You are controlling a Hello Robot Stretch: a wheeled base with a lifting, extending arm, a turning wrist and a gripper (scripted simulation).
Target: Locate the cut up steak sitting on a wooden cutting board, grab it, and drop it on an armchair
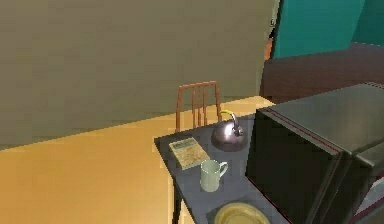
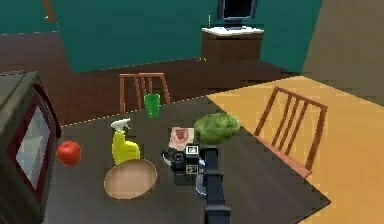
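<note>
Seen from the arm side, a dark boxy appliance (image 2: pixel 22 130) stands at the left edge of the dark dining surface (image 2: pixel 270 172), with a round red fruit (image 2: pixel 68 152) near it. Next come a yellow spray bottle (image 2: pixel 123 146) and, in front of it, a round tan wooden plate (image 2: pixel 132 181). A green cup (image 2: pixel 152 104) stands at the far edge before a brown wooden chair (image 2: pixel 140 88). At centre lies a pale wooden board (image 2: pixel 172 140) carrying a reddish-brown slab (image 2: pixel 181 134), probably the cut up steak, though it is too small to be sure. The robot's jaws, at the end of the dark square arm (image 2: pixel 212 196), show close by that board. How they are set, and whether they have hold of anything, cannot be told. A leafy green lettuce head (image 2: pixel 215 127) lies just right of the board, and a second wooden chair (image 2: pixel 290 125) stands beyond.

The likely hazard is crowding. A stray sweep could topple the bottle or shove the lettuce. Because the meat is sliced, a lift might take only part of it or drag the board along.
</note>
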